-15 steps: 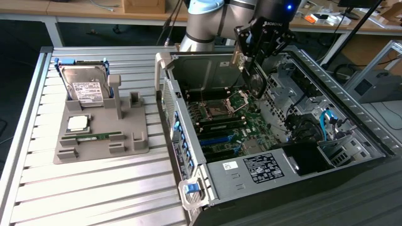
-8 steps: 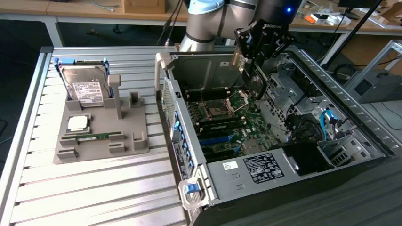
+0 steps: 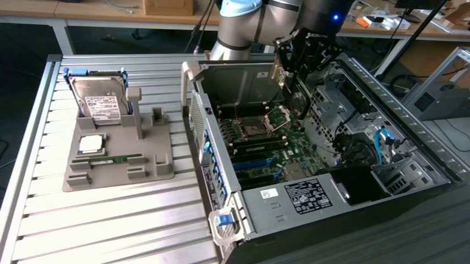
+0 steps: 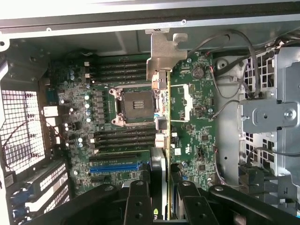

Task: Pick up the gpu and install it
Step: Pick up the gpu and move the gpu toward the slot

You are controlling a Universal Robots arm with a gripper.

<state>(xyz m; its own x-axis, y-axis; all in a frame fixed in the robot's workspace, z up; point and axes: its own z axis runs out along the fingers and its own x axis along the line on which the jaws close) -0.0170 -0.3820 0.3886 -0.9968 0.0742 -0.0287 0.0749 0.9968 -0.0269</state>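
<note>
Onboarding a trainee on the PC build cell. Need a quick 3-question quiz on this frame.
1. Which silver part with a white label sits in the grey tray?
2. The gpu hangs over: A) the grey tray B) the open computer case C) outside both.
3. True or false: the gripper is shut on the gpu, with the card edge-on to the wrist view.

Key: 1 the hard drive; 2 B; 3 true.
</note>
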